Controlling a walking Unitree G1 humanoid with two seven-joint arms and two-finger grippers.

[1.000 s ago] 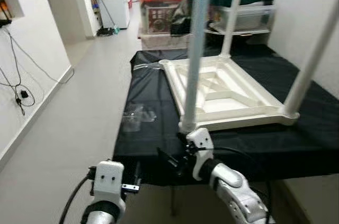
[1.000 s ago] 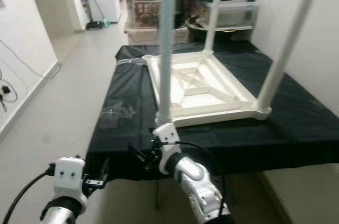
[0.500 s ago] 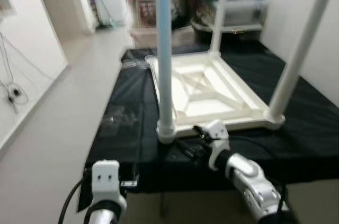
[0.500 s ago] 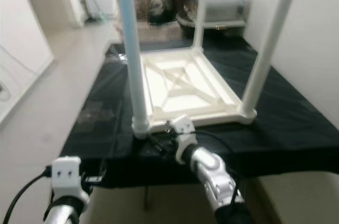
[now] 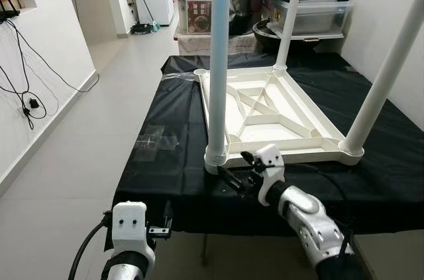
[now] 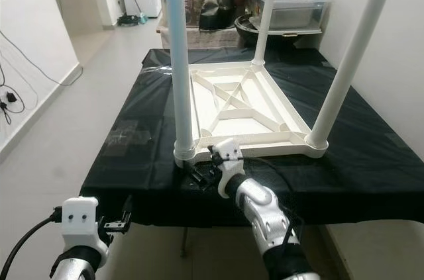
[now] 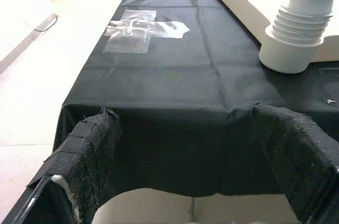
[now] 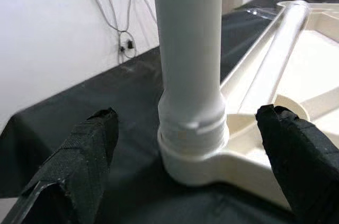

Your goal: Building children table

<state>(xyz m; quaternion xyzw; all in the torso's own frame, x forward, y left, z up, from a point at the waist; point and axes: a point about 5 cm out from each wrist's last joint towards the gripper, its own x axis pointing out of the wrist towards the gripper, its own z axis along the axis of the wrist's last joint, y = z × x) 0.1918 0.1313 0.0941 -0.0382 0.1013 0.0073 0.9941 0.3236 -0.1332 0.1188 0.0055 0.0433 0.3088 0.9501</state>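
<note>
Right wrist view tells most of the story: the right hand [image 8: 188, 144] is spread wide, one padded fingertip on either side of the near leg [image 8: 189, 49], neither one touching it, with the leg's collar sitting right between them where it meets the corner socket of the upside-down children's table [image 5: 278, 111]. From the head camera that same hand [image 5: 232, 179] hovers low over the black-draped table [image 5: 165, 174], just in front of that corner, and the leg stands straight up ahead of it. Two more legs are up beyond it, the right leg [image 5: 387, 71] off to the hand's right and the far leg [image 5: 291, 15] well behind, while the back-left corner socket [image 5: 200, 72] looks empty, so I'd guess one leg is left to fit. The left hand [image 7: 190, 171] is also spread, held just off the near table edge, above the tabletop's height, and not doing anything, with a clear plastic bag [image 7: 140, 29] lying on the cloth ahead of it. If the job right now is seating or tightening this leg, I'd close low on the ribbed collar rather than high on the smooth tube, keep the grip square so the leg doesn't tilt, and twist gently, since the light frame could skate on that cloth.
</note>
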